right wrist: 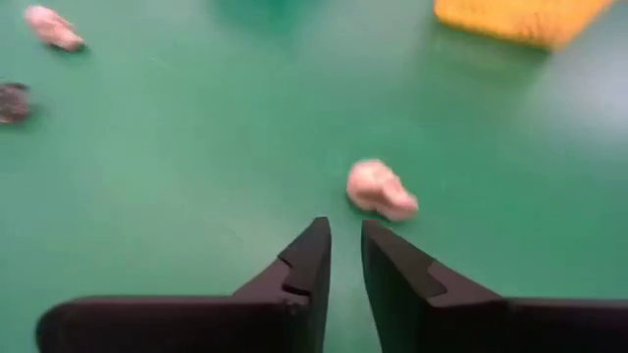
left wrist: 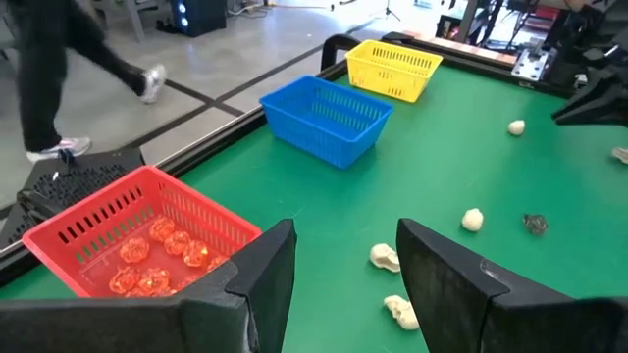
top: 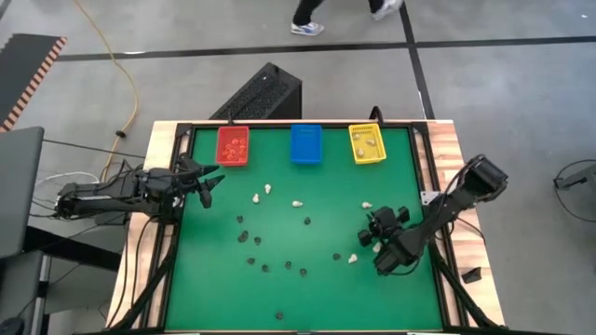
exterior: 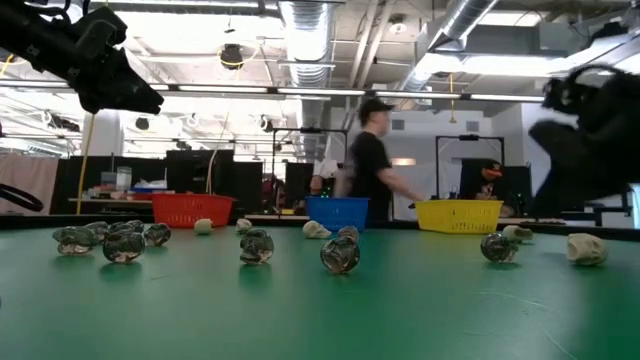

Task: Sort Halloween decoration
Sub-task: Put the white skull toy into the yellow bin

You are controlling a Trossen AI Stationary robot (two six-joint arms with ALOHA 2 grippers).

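Right wrist view: right pincer (right wrist: pixel 343 240) nearly closed, empty.

Tiny trinkets lie scattered across the green mat (top: pixel 317 200): cream-white skulls (top: pixel 268 189) nearer the bins, black ones (top: pixel 253 238) in a loose arc farther from them. Orange pieces (left wrist: pixel 162 257) sit heaped inside the red bin (left wrist: pixel 93 221); cream ones (top: pixel 370 142) in the yellow bin (top: pixel 354 147).

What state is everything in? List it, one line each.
Red bin: holds orange pieces.
Blue bin: looks empty.
Yellow bin: holds cream pieces.
Left gripper: open, empty, near the red bin.
Right gripper: nearly shut, empty.
Cream piece: loose on the table, just beyond the right gripper.
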